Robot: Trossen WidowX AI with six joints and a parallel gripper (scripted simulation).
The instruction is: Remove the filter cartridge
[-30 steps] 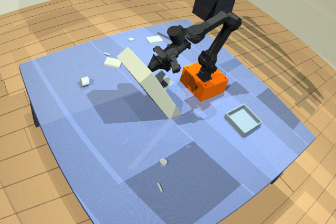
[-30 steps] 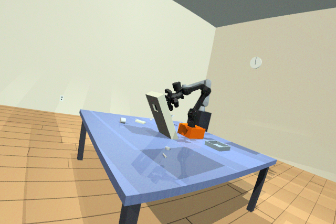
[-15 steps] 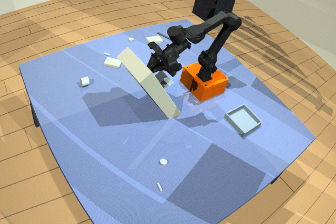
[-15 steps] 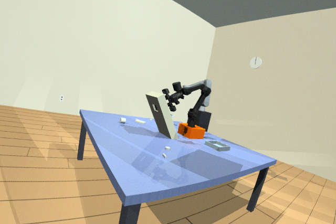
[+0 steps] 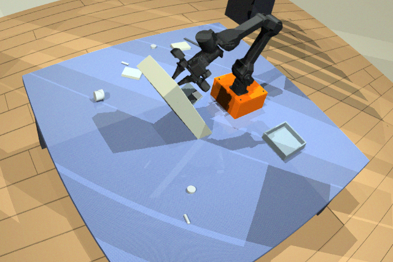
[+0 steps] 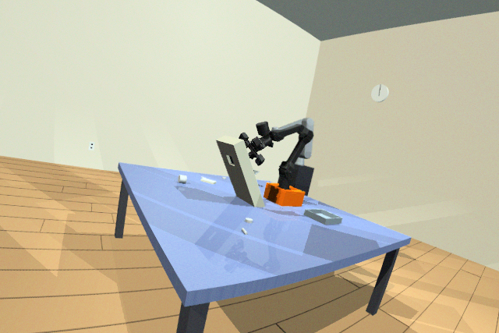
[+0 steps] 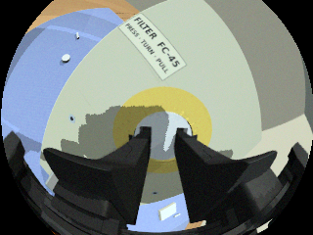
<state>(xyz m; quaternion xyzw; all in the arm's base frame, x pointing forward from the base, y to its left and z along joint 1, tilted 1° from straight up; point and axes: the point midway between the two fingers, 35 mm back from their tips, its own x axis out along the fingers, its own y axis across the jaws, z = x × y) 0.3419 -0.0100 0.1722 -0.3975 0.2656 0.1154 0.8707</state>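
Note:
The pale service panel (image 5: 187, 110) (image 6: 246, 171) (image 7: 225, 73) leans on the table. The round grey-white filter cartridge (image 7: 163, 119) sits inside a yellow ring (image 7: 163, 96) on the panel's face; the top and exterior views do not show its face. My gripper (image 5: 176, 81) (image 7: 162, 133) is at that face, shut on the cartridge with its two fingertips at opposite sides of the face. The fingertips cover the slots, and how far the cartridge stands out cannot be told. The grey-green tray (image 5: 273, 148) (image 6: 321, 220) is empty, on the other side of the orange base from the small white blocks.
The orange base block (image 5: 250, 107) (image 6: 288, 196) carries the arm, between panel and tray. A white cylinder (image 5: 99, 95) (image 6: 182, 178) and a white block (image 5: 131, 73) lie behind the panel. A small white disc (image 5: 190, 189) and a short rod (image 5: 186, 218) lie on the table.

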